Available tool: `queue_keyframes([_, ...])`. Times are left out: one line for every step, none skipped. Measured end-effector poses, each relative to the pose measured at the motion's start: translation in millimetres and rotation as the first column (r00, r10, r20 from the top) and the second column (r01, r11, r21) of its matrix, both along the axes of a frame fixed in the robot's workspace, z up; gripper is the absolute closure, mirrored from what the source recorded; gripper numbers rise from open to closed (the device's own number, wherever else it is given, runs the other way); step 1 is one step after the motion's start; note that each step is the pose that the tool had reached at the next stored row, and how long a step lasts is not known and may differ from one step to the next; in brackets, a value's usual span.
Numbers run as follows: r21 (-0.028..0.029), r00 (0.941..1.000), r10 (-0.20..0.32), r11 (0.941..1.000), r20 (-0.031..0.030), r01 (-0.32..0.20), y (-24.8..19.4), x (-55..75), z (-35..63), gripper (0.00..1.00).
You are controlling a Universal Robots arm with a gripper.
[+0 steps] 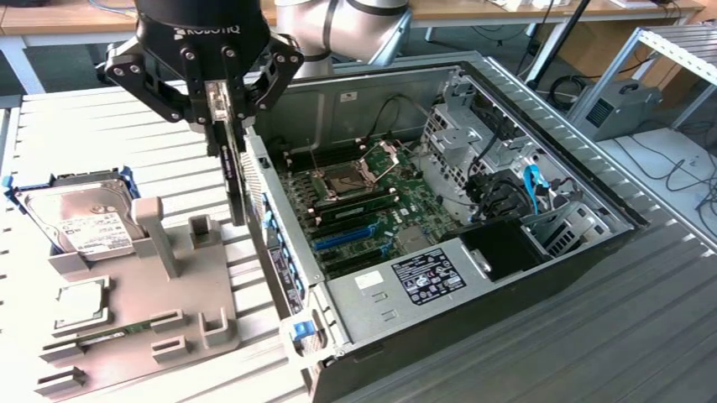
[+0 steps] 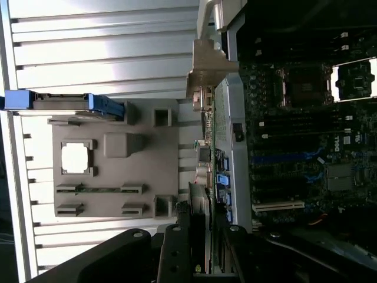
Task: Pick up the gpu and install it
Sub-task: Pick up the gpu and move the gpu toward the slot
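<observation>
ROBOTIQ on the tool point(image 1: 227, 119), DELL on the motherboard point(image 2: 294, 138)

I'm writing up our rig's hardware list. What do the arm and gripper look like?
The gripper is black, with white ROBOTIQ lettering on its body and jointed linkage fingers studded with silver pivot bolts. The arm behind it is a smooth silver-grey tube.

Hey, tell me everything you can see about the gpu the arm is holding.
The gpu shows edge-on as a thin, dark, flat card hanging upright, long side vertical. The gripper is shut on its upper end; nothing else appears to touch it. It hangs in the air close by the wall of the open computer case that faces the grey parts tray. Its fan is hidden, but its metal bracket shows in the wrist view.
</observation>
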State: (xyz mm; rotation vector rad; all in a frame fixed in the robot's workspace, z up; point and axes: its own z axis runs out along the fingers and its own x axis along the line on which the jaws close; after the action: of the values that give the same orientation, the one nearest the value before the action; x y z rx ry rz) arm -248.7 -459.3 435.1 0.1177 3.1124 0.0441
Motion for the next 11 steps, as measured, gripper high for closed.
queue_keyframes([0.0000,1.0000,0.000,1.0000,0.0001,0.000,0.0,7.7,0.0,0.74])
queue_keyframes([0.0000,1.0000,0.000,1.0000,0.0000,0.000,0.0,12.7,0.0,0.74])
queue_keyframes([0.0000,1.0000,0.000,1.0000,0.0000,0.000,0.0,17.8,0.0,0.74])
queue_keyframes([0.0001,1.0000,0.000,1.0000,0.0001,0.000,0.0,25.6,0.0,0.74])
queue_keyframes([0.0001,1.0000,0.000,1.0000,0.0001,0.000,0.0,31.1,-0.1,0.74])
queue_keyframes([0.0001,1.0000,0.000,1.0000,0.0001,0.000,0.0,36.5,-0.1,0.74])
queue_keyframes([0.0001,1.0000,0.000,1.0000,0.0001,0.000,0.0,41.2,0.0,0.74])
queue_keyframes([0.0000,1.0000,0.000,1.0000,0.0001,0.000,0.0,45.3,0.0,0.74])
queue_keyframes([0.0000,1.0000,0.000,1.0000,0.0000,0.000,0.0,46.8,0.0,0.74])
queue_keyframes([0.0001,1.0000,0.000,1.0000,0.0001,0.000,0.0,47.5,0.0,0.74])
queue_keyframes([0.0001,1.0000,0.000,1.0000,0.0000,0.000,0.0,48.2,0.0,0.74])
